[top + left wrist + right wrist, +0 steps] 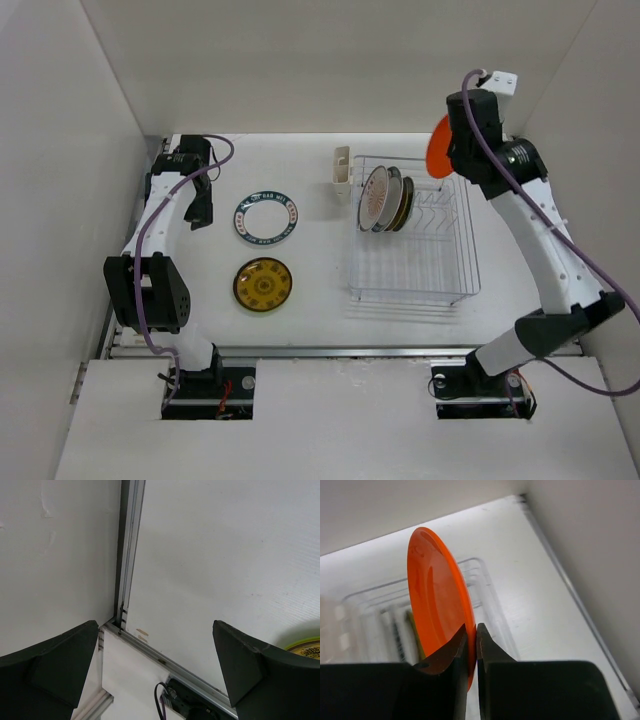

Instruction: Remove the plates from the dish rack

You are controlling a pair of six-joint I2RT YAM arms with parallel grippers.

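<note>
Orange-red plate (432, 595), rim pinched in the right fingers (492, 655), hangs above the far end of the dish rack (455, 270) where other plates (385, 198) stand slotted; left fingers (55, 665) gape wide near two plates (263, 284) on the tabletop (310, 290)

On my left wrist camera, between the two left fingers (55, 665), a grey metal rail (129, 545) runs away from them; the white side wall (60, 555) is on their left, the white table (225, 555) on their right. A second rail (200, 686) crosses close to the fingertips. I see a small brown mark (142, 632) on the table beside that corner. To the right of the right fingers (495, 665) stands another white wall (600, 540).
</note>
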